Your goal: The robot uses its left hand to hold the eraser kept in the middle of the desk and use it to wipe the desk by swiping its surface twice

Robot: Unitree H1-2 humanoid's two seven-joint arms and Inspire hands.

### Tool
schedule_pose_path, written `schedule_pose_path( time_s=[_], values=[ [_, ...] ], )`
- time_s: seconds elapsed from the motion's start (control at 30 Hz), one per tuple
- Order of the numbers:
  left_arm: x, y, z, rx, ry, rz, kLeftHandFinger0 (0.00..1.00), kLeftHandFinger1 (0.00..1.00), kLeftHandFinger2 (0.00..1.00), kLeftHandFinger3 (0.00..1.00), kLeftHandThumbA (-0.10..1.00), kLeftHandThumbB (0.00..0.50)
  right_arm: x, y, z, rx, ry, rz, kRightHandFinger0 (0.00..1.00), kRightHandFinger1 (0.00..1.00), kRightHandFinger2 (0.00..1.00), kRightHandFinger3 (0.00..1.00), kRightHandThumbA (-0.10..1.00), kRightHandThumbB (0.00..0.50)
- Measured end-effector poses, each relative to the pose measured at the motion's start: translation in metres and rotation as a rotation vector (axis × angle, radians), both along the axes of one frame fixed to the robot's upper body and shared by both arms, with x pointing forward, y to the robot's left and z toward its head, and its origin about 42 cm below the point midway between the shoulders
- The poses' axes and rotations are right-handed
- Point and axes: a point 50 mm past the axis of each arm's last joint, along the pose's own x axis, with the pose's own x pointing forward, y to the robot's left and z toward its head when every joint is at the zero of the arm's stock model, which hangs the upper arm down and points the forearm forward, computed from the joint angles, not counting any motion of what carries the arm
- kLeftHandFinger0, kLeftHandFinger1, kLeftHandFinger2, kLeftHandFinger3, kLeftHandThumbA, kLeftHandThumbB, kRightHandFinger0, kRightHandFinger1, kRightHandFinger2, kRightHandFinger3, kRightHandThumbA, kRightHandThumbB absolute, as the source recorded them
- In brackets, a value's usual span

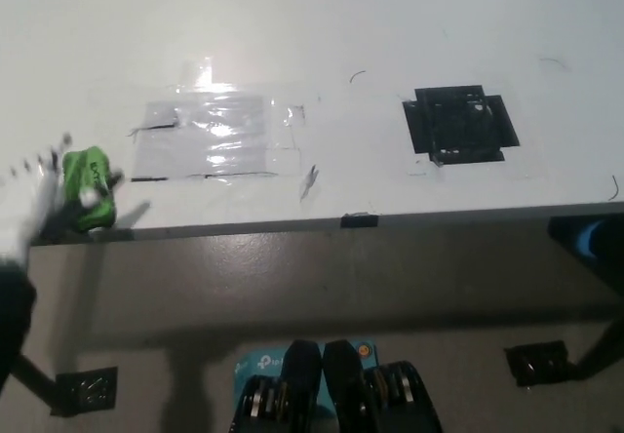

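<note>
The green eraser (pixel 89 187) lies on the white desk (pixel 312 33) near its front edge, far to the left. My white left hand (pixel 44 204) is blurred with motion and is at the eraser's left, its fingers beside the eraser and its thumb low on the right side. The hand is open. My black right hand does not show in the head view.
A clear taped plastic patch (pixel 216 136) sits right of the eraser. A black tape square (pixel 460 124) lies further right. A small black clip (pixel 359 220) is on the desk's front edge. Floor lies below the edge.
</note>
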Motion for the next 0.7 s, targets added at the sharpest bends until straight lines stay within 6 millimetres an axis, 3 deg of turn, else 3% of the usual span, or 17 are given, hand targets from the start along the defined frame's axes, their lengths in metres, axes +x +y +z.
schedule_pose_path(
  time_s=[0.03, 0.13, 0.23, 0.27, 0.4, 0.43, 0.5, 0.53, 0.57, 0.63, 0.7],
  values=[
    [0.007, 0.001, 0.011, -0.006, -0.014, -0.001, 1.00, 1.00, 1.00, 1.00, 1.00, 0.328, 0.000, -0.001, 0.000, -0.003, 0.000, 0.000, 1.00, 1.00, 1.00, 1.00, 1.00, 0.000],
    [0.022, 0.002, 0.044, -0.011, -0.068, -0.013, 1.00, 1.00, 1.00, 1.00, 1.00, 0.306, -0.001, -0.001, 0.000, -0.008, 0.003, -0.003, 1.00, 1.00, 1.00, 1.00, 1.00, 0.000],
    [0.029, 0.006, 0.072, -0.006, -0.108, -0.019, 1.00, 1.00, 1.00, 1.00, 1.00, 0.336, -0.003, -0.002, -0.001, -0.009, 0.010, -0.005, 1.00, 1.00, 1.00, 1.00, 1.00, 0.000],
    [0.029, 0.007, 0.081, 0.001, -0.121, -0.024, 1.00, 1.00, 1.00, 1.00, 1.00, 0.316, -0.004, -0.002, -0.002, -0.010, 0.012, -0.005, 1.00, 1.00, 1.00, 1.00, 1.00, 0.003],
    [0.027, 0.015, 0.095, 0.017, -0.139, -0.024, 1.00, 1.00, 1.00, 1.00, 1.00, 0.352, -0.005, -0.002, -0.003, -0.010, 0.016, -0.004, 1.00, 1.00, 1.00, 1.00, 1.00, 0.004],
    [0.025, 0.017, 0.098, 0.020, -0.143, -0.026, 1.00, 1.00, 1.00, 1.00, 1.00, 0.377, -0.005, -0.002, -0.003, -0.011, 0.017, -0.003, 1.00, 1.00, 1.00, 1.00, 1.00, 0.001],
    [0.017, 0.019, 0.107, 0.020, -0.173, -0.029, 1.00, 1.00, 1.00, 1.00, 1.00, 0.371, -0.005, -0.002, -0.003, -0.011, 0.017, -0.002, 1.00, 1.00, 1.00, 1.00, 1.00, 0.001],
    [0.010, 0.016, 0.115, 0.015, -0.203, -0.041, 1.00, 1.00, 1.00, 1.00, 1.00, 0.323, -0.005, -0.002, -0.003, -0.011, 0.018, -0.002, 1.00, 1.00, 1.00, 1.00, 1.00, 0.000],
    [0.005, 0.014, 0.119, 0.009, -0.225, -0.051, 1.00, 1.00, 1.00, 1.00, 1.00, 0.239, -0.005, -0.002, -0.003, -0.011, 0.018, -0.001, 1.00, 1.00, 1.00, 1.00, 1.00, 0.000],
    [-0.008, 0.007, 0.123, -0.008, -0.262, -0.073, 1.00, 1.00, 1.00, 1.00, 1.00, 0.324, -0.004, -0.002, -0.003, -0.010, 0.018, 0.001, 1.00, 1.00, 1.00, 1.00, 1.00, 0.010],
    [-0.023, -0.004, 0.120, -0.040, -0.291, -0.104, 1.00, 1.00, 1.00, 1.00, 1.00, 0.311, -0.004, -0.001, -0.004, -0.008, 0.021, 0.002, 1.00, 1.00, 1.00, 1.00, 1.00, 0.022]
  ],
)
